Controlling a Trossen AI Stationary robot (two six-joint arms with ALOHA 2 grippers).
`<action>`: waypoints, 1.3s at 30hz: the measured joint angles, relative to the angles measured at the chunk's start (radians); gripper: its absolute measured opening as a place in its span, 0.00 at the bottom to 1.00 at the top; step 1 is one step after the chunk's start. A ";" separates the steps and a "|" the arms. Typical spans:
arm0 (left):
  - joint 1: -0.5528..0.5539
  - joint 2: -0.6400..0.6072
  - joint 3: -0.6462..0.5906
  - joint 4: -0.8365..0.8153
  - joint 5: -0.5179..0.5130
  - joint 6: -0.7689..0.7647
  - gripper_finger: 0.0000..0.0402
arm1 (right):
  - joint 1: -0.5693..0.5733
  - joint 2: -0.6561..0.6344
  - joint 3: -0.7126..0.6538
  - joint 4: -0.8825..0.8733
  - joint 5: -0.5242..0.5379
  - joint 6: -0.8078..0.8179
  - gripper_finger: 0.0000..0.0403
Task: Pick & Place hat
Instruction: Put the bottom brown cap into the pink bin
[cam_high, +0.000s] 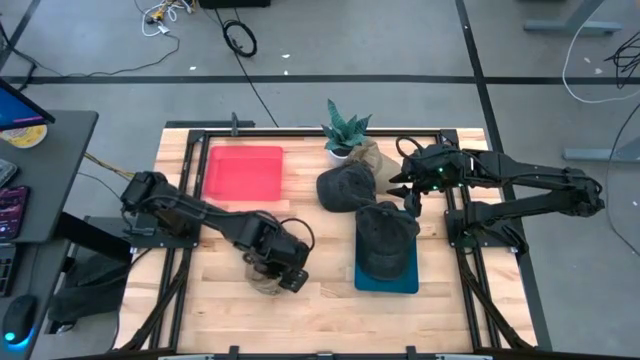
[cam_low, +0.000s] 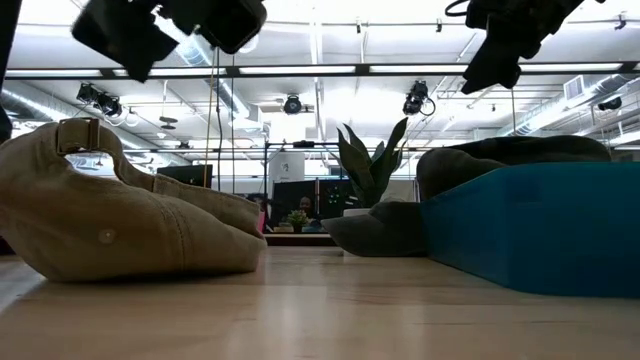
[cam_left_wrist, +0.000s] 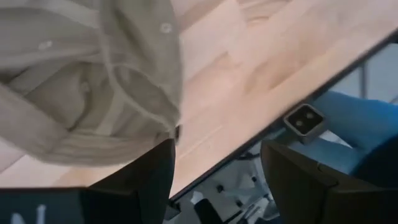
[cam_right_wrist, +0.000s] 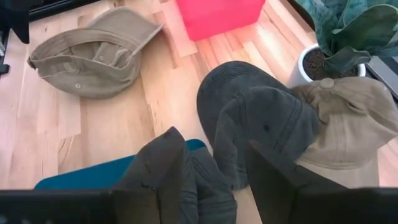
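Left gripper (cam_high: 283, 268) above tan hat (cam_low: 120, 215) near table (cam_high: 330, 300) front edge, fingers apart, holding nothing. Right gripper (cam_high: 410, 195) open, empty, over dark hat (cam_right_wrist: 261, 124) beside plant (cam_high: 345, 135). Another dark hat (cam_high: 385, 235) in blue bin (cam_high: 385, 278).

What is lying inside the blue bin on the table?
A dark grey cap lies in the blue bin, covering most of it; only the bin's near edge and parts of its sides show in the high view. Whether anything lies under the cap cannot be seen.
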 joint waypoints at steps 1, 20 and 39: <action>-0.005 0.000 -0.002 -0.012 -0.010 -0.008 0.59 | 0.000 0.000 0.000 0.000 0.000 -0.002 0.42; -0.017 0.108 -0.003 -0.062 -0.007 0.030 0.59 | 0.000 0.004 -0.001 0.032 0.000 0.002 0.42; -0.012 0.210 -0.004 -0.052 0.024 0.110 0.59 | 0.000 0.005 -0.001 0.030 -0.011 0.035 0.42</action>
